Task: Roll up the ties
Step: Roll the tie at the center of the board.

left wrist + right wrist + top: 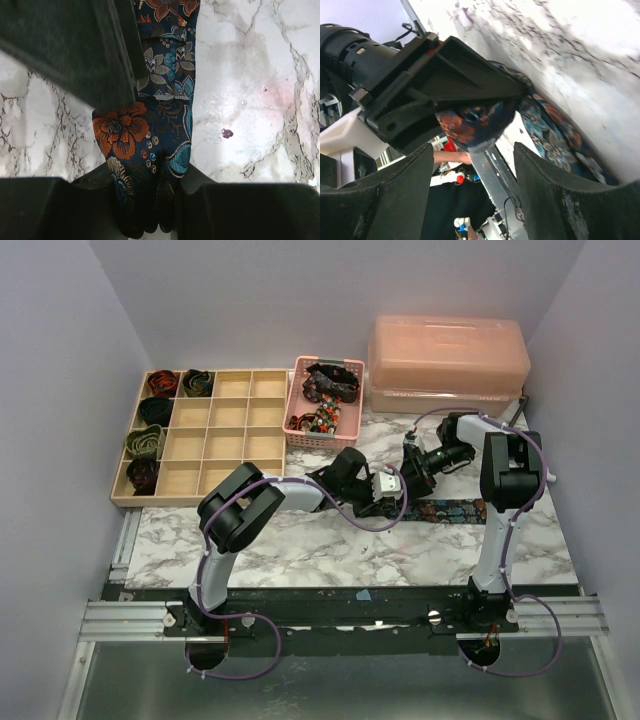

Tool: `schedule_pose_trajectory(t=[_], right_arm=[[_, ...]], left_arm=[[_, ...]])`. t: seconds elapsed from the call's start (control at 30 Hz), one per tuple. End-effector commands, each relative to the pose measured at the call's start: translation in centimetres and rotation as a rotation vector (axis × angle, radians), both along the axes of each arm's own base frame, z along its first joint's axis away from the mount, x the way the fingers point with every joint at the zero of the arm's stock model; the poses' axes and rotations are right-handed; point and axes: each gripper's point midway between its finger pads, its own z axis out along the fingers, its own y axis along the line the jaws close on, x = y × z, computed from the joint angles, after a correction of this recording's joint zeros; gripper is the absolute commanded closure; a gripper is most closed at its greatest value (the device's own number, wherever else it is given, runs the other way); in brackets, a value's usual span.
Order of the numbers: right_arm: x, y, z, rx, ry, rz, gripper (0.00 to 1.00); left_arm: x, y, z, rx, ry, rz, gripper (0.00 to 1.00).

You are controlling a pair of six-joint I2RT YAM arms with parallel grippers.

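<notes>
The left gripper (150,215) is clamped on the near end of the floral tie (165,125). Its two dark fingers (240,210) press in from both sides at the bottom centre of the left wrist view, and the cloth bunches between them. From the right wrist, that pinched end shows as a small round roll, orange and navy, face-on at the tip of the black gripper in mid-frame. The right gripper (472,150) is spread wide and grasps nothing. Its fingers rise from the lower left and lower right corners on either side of the roll, and whether they touch it cannot be told.

In the top view the left arm (240,510) climbs from its base at the lower left, folds at the elbow and reaches rightward, low over the marble table (300,545). The right arm (508,470) stands upright at the lower right, then bends back to the left, so both grippers meet just right of centre.

From the roll, the tie's free length lies flat on the table. Its long axis runs left to right in the top view, toward the right arm's upright link. In the left wrist view it runs from bottom centre up to the top edge.

At the upper left, a wooden tray (235,440) holds coiled ties (150,425) in its leftmost compartments. Just right of it, a pink basket (300,425) holds loose ties (330,385), and a pink box (445,355) sits at the upper right
</notes>
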Motion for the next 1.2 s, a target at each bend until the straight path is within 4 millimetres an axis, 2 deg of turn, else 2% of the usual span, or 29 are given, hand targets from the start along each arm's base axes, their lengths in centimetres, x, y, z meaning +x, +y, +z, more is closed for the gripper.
schedule_pose_trajectory(t=[0.0,0.07,0.23,0.3,0.4,0.43,0.5,0.57,0.67,0.73,0.87,1.03,1.13,1.17], right_arm=[[-0.1,2.5,0.8,0.109,0.028,0.006,0.35],[-0.3,2.8,-0.4,0.075,0.022,0.031,0.43],[-1.3,1.6,-3.4,-0.043,0.031,0.068,0.85],[-1.6,0.6,-5.0,-0.127,0.013,0.092,0.99],[-1.7,-1.3,-7.6,-0.259,-0.039,0.137,1.0],[-1.6,-1.8,-8.3,-0.297,-0.064,0.145,1.0],[-0.6,-3.0,-9.6,-0.383,-0.13,0.15,1.0],[0.4,-4.2,-10.8,-0.47,-0.188,0.159,1.0],[1.5,-5.3,-11.9,-0.538,-0.235,0.172,1.0],[1.8,-5.6,-12.2,-0.554,-0.251,0.182,1.0],[1.8,-6.0,-12.9,-0.571,-0.261,0.194,1.0],[1.4,-5.7,-13.8,-0.545,-0.229,0.213,1.0],[1.8,-5.4,-13.6,-0.532,-0.231,0.21,1.0],[2.0,-5.3,-13.4,-0.525,-0.229,0.204,1.0]], left_arm=[[-2.7,5.3,-8.0,0.301,0.141,0.033,0.89],[-2.6,5.2,-7.8,0.298,0.137,0.032,0.89],[-2.7,5.3,-7.5,0.307,0.154,0.039,0.88],[-2.7,5.2,-7.2,0.296,0.162,0.048,0.82],[-2.6,5.0,-6.4,0.266,0.209,0.074,0.71],[-2.6,4.8,-6.0,0.244,0.23,0.079,0.6],[-2.2,4.3,-4.2,0.142,0.24,0.087,0.45],[-2.1,3.9,-1.4,0.002,0.217,0.07,0.32],[-1.8,3.5,1.6,-0.121,0.139,0.052,0.21],[-1.8,3.5,2.5,-0.162,0.12,0.047,0.2],[-1.6,3.1,2.0,-0.206,0.136,0.051,0.23],[-1.0,0.9,1.2,-0.304,0.137,0.048,0.31],[-1.2,-0.5,0.4,-0.321,0.113,0.03,0.36],[-1.2,-0.8,0.2,-0.325,0.11,0.024,0.4]])
